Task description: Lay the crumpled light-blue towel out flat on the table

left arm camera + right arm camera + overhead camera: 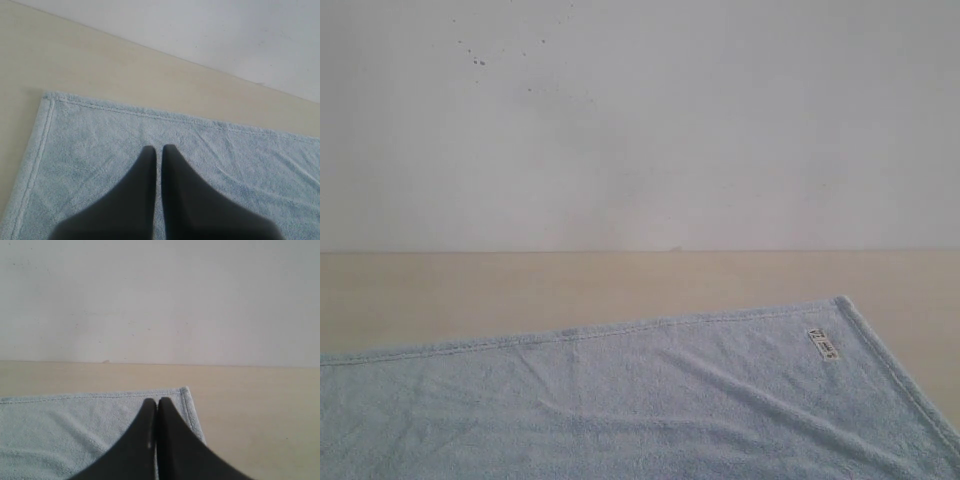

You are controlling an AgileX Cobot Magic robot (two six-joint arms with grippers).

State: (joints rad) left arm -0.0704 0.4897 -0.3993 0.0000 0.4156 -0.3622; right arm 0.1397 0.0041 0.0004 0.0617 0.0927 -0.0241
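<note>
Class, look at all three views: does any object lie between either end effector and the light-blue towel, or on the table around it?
Nothing visible does. The towel lies spread on the bare table, and both shut end effectors, left and right, sit directly over it.

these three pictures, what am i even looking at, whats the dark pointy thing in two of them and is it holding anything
This is a robot with two arms, filmed by three cameras at the same moment. The wide picture comes from a camera off the arms: it shows a large pale light-blue fluffy terry towel lying mostly spread out, with a few soft creases, on a plain beige matte table, against a white wall. A small white printed tag sits near the towel's far corner.

The other two pictures come from cameras mounted on each arm's wrist, looking along the jaws. The dark pointed shapes are those jaws: the left gripper over the towel near one corner, the right gripper near another corner. Both pairs of jaws are shut, and neither shows any cloth pinched between them. Neither arm appears in the wide picture.
</note>
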